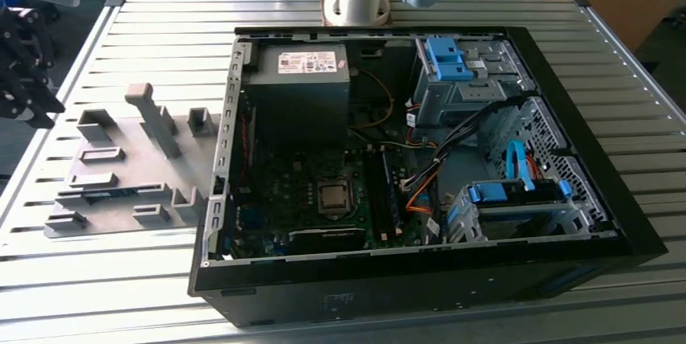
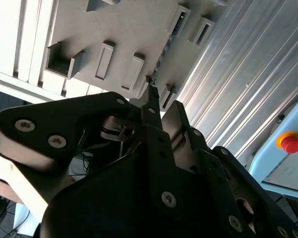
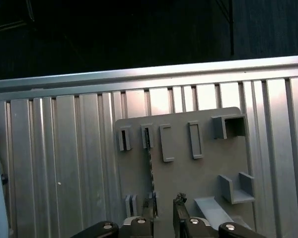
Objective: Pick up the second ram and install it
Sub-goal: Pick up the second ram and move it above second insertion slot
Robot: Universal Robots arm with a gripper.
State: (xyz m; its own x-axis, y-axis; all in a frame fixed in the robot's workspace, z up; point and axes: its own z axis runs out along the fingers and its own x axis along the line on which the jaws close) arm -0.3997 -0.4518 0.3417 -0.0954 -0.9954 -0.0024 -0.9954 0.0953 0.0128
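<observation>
- The second ram (image 3: 150, 166) stands on edge on the grey fixture plate (image 3: 188, 178). It is held between a slotted holder (image 3: 147, 137) at one end and a small holder at the other, and it is outside the computer case (image 1: 429, 280).
- In the first wrist view its long axis runs straight away from the gripper (image 3: 165, 202), toward the plate's far row of holders. In the exterior view the same stick reads as a thin bluish strip lying roughly along the view's left-right line.
- The gripper's two fingertips stand apart with a bare gap between them and hold nothing. They are above the plate and clear of the stick.
- The line from one fingertip to the other lies across the stick's long axis, so the pads face its flat sides. The stick's near end lines up with one fingertip (image 3: 152, 202) rather than with the middle of the gap, which looks like a small sideways offset.
- In the exterior view the plate lies on the slatted table (image 1: 600, 63) at the exterior view's left of the case, with the gripper at that view's far left edge.
- Counted: one stick on the plate, one plate, one case, one arm with one two-fingered gripper. The black slot rails (image 1: 381, 191) sit beside the processor socket (image 1: 333, 196); their number cannot be told.
</observation>
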